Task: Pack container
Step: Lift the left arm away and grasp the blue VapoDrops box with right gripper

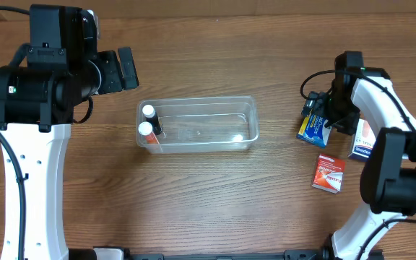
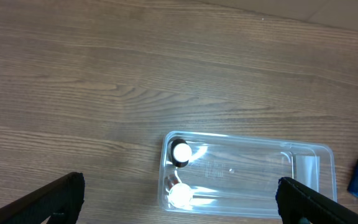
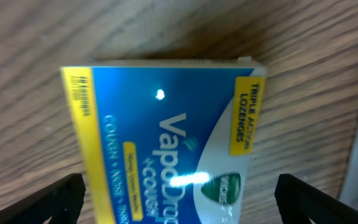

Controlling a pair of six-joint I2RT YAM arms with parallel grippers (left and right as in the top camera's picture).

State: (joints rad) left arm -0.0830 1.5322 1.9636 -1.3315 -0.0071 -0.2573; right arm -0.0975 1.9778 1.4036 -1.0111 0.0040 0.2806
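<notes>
The clear plastic container sits at the table's middle and holds two white-capped bottles at its left end. It also shows in the left wrist view with the bottles. My left gripper is open and empty, high up off the container's left end. A blue and yellow VapoDrops box lies at the right. My right gripper is open right over this box, its fingers on either side and apart from it.
A red and white box lies at the front right. A white and blue box lies just right of the blue box, partly under my right arm.
</notes>
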